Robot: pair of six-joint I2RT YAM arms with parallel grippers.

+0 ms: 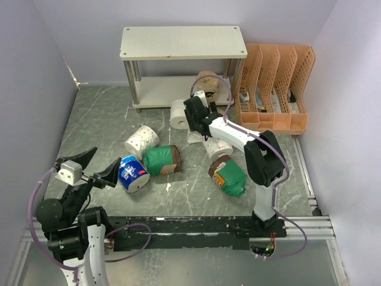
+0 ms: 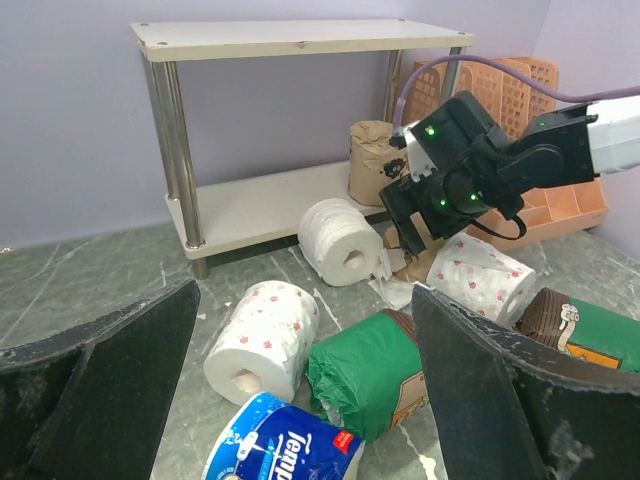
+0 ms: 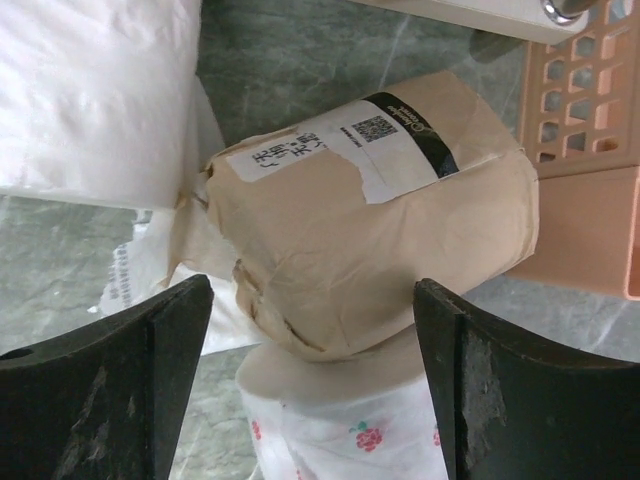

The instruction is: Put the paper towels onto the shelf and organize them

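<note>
The pale wooden shelf with two boards and silver metal legs [image 1: 183, 43] stands at the far wall, just past the right gripper [image 1: 193, 116]. The orange plastic file holder full of holes [image 1: 280, 83] stands just beside the shelf on the right. The right gripper hangs low over the grey-green stone table [image 1: 101, 119] in front of the shelf's bottom board. Its two fingers are spread wide and hold nothing. A tan paper-wrapped roll with a white label [image 3: 370, 210] lies on its side between them, just past the fingertips. It leans on a white roll with little red flowers [image 3: 340, 430]. A plain white roll with a loose sheet [image 1: 178, 113] is on one side of the tan roll and the orange holder's corner is on the other, so that spot is tight. The left gripper [image 1: 98, 165] is spread wide too and holds nothing. A blue and white wrapped roll [image 1: 133, 173] lies just in front of it. The top board is bare. The bottom board has only one tan roll standing up [image 1: 208, 80] at its right end. Another flowery white roll [image 1: 141, 142] and a green-wrapped roll [image 1: 161, 159] lie on their sides in the middle of the table. A second green-wrapped roll [image 1: 229, 176] lies near the right arm's base.
</note>
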